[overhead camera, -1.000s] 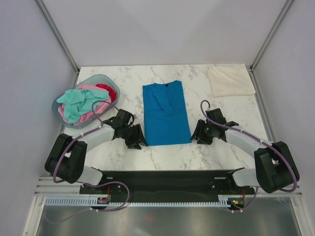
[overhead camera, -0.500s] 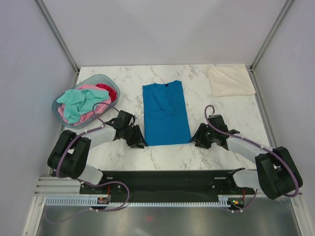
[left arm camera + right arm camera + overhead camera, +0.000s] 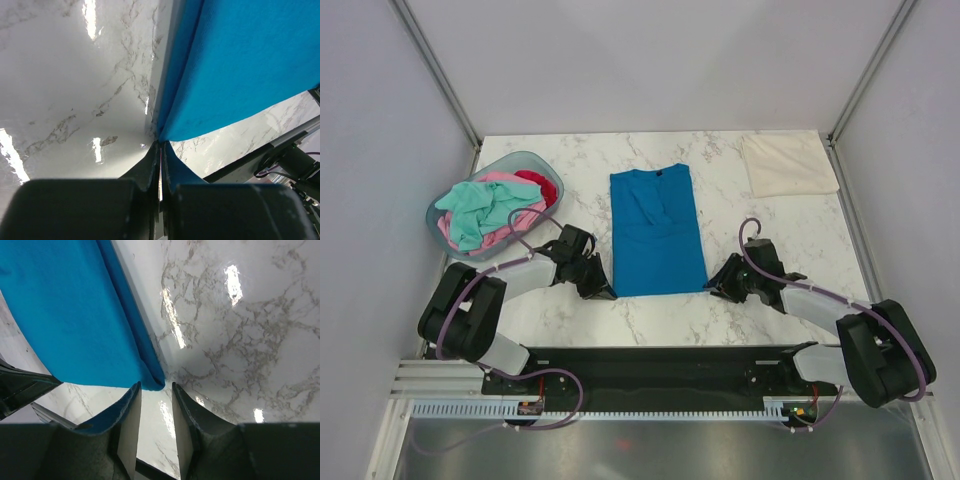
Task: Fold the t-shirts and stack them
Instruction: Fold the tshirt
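A bright blue t-shirt point(image 3: 657, 230) lies folded into a long strip mid-table. My left gripper point(image 3: 608, 293) is at its near left corner. In the left wrist view the jaws point(image 3: 160, 142) are shut, with the tip of the blue cloth point(image 3: 240, 65) pinched at their ends. My right gripper point(image 3: 712, 287) is at the near right corner. Its fingers point(image 3: 156, 387) are still apart, with the folded blue corner point(image 3: 152, 377) just at their tips. A cream t-shirt point(image 3: 788, 164) lies folded at the far right. Mint green point(image 3: 475, 210), pink point(image 3: 510, 178) and red point(image 3: 545, 185) t-shirts are heaped in the basket.
The pale blue-grey oval basket point(image 3: 432, 215) stands at the left edge of the marble table point(image 3: 720, 180). White walls and metal frame posts close in the table on three sides. The black base rail point(image 3: 650, 365) runs along the near edge.
Both grippers stayed at the blue shirt's near corners. The left jaws closed on the left corner; the right jaws narrowed around the right one.
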### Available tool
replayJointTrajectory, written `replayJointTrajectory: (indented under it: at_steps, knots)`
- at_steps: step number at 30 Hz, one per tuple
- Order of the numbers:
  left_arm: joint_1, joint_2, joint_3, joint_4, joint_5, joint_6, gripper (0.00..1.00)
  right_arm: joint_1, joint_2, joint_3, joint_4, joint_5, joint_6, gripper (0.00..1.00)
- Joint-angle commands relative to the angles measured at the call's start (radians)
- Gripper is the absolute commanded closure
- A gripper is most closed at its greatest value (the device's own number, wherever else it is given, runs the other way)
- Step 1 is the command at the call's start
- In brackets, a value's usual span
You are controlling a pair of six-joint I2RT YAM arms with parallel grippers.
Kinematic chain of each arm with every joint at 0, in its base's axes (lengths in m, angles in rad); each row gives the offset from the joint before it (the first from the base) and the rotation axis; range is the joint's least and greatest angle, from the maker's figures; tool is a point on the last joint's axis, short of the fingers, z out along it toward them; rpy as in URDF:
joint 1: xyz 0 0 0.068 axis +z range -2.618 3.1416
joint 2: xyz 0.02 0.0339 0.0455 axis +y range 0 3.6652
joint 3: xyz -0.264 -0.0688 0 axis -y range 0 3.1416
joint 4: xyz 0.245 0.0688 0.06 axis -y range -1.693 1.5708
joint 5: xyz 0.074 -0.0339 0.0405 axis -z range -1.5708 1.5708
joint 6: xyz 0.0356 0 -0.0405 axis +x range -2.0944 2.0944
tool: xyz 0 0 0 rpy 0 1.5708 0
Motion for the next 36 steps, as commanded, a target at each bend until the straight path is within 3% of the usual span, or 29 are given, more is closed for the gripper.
replayJointTrajectory:
  at_steps: [1,4,11,20,36]
  knots:
    - [-0.002,-0.003,0.01,0.018,-0.039,0.004,0.98,0.006,0.034,-0.038,0.027,0.036,0.006,0.62]
    - [-0.002,-0.008,0.013,0.018,-0.037,0.014,0.98,0.006,0.046,-0.06,0.087,0.036,0.008,0.68]
    - [-0.002,-0.009,0.018,0.018,-0.028,0.027,0.98,0.006,0.071,-0.072,0.147,0.007,-0.02,1.0]
    - [-0.028,-0.132,0.004,-0.036,-0.043,0.037,0.98,0.01,-0.078,-0.051,-0.011,0.072,-0.106,1.0]
    - [-0.267,-0.481,-0.024,-0.279,-0.185,-0.093,0.98,0.027,-0.523,0.049,-0.475,0.116,-0.169,1.0]
